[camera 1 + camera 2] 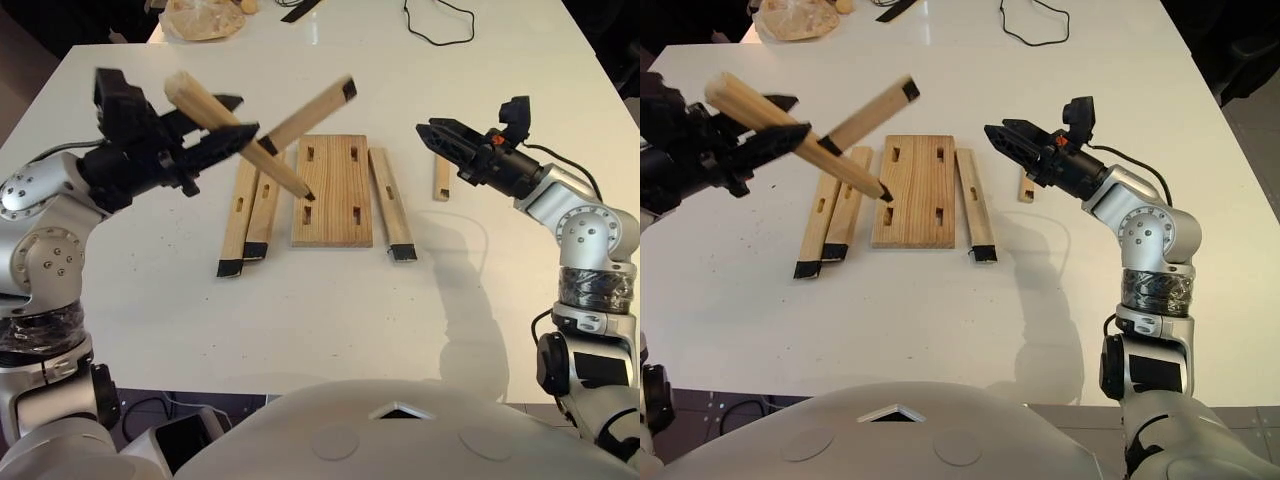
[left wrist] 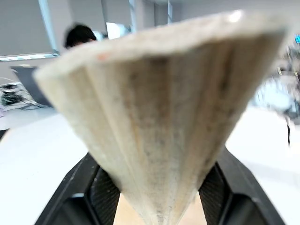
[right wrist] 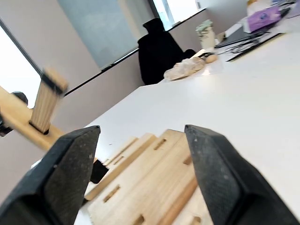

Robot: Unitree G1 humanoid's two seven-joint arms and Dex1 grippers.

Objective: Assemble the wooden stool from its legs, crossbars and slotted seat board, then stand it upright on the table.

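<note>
Left eye view: bag (image 1: 200,18) beyond board (image 1: 332,190)

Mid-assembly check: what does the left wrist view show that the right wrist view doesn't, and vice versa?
Left wrist view: end grain of the joined wooden piece close up, clamped in the left hand. Right wrist view: the open right hand facing the slotted seat board, loose legs beside it. Both: that joined piece and the white table.

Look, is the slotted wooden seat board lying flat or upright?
Lying flat: the wooden seat board rests on the white table, slots up.
</note>
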